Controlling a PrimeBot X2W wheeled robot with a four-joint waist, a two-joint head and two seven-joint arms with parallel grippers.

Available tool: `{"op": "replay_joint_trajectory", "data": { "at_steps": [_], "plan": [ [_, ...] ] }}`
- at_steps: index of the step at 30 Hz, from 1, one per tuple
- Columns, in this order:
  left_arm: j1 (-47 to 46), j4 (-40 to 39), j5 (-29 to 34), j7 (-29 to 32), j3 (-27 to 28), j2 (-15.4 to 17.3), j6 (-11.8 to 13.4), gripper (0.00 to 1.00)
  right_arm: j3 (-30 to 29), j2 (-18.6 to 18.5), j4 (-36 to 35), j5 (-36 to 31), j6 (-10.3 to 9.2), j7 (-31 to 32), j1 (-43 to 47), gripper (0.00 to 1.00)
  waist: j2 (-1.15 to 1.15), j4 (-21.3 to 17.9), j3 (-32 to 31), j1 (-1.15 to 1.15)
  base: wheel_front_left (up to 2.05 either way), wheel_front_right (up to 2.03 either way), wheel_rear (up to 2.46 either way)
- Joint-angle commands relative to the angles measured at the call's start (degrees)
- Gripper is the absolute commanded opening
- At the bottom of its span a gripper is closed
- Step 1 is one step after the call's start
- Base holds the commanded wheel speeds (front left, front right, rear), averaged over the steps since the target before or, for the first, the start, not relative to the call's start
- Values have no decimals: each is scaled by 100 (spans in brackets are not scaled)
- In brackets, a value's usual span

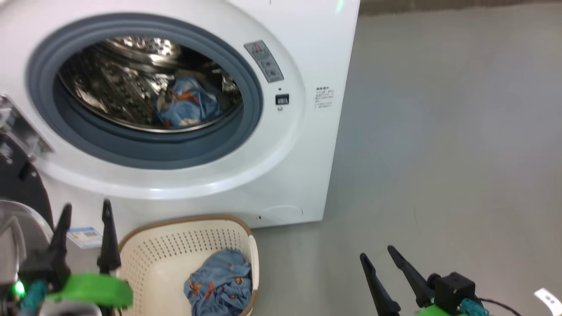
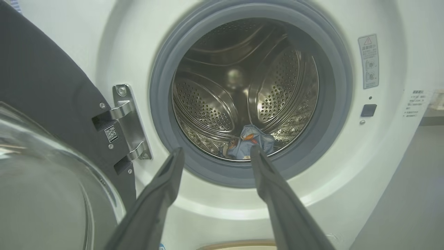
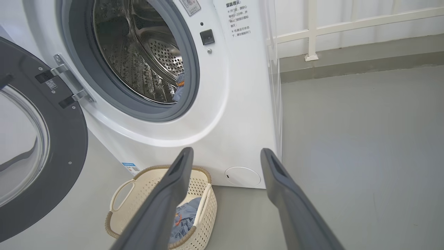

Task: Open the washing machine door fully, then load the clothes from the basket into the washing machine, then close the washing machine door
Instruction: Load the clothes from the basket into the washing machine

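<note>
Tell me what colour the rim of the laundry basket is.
Brown, woven-look, atop the cream perforated plastic basket; clearest in the right wrist view.

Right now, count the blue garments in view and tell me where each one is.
2. One blue garment lies inside the washing machine; the other sits in the basket. More may be hidden beneath either.
</note>
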Motion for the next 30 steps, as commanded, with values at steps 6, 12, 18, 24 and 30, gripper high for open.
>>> {"op": "replay_joint_trajectory", "data": {
  "at_steps": [6, 12, 18, 24, 30],
  "plan": [
    [814, -779, 37, -36, 199, 3, 217, 100, 77, 24, -163, -68, 9, -28, 196, 100, 0, 70, -430, 0, 0, 0, 0],
    [1278, -1032, 69, -36, 187, -55, 322, 100, 28, 7, -192, -88, 9, -28, 285, 100, 0, 109, -475, 0, 0, 0, 0],
    [1670, -1198, 72, -36, 201, -167, 406, 100, -29, 2, -205, -99, 9, -28, 306, 100, 0, 120, -487, 0, 0, 0, 0],
    [2073, -1209, 179, -36, 180, -292, 462, 100, -63, 3, -207, -114, 9, -28, 323, 100, 0, 102, -476, 0, 0, 0, 0],
    [2317, -1268, 280, -36, 199, -389, 497, 100, -102, 6, -231, -142, 9, -28, 336, 100, 0, 105, -469, 0, 0, 0, 0]
  ]
}}
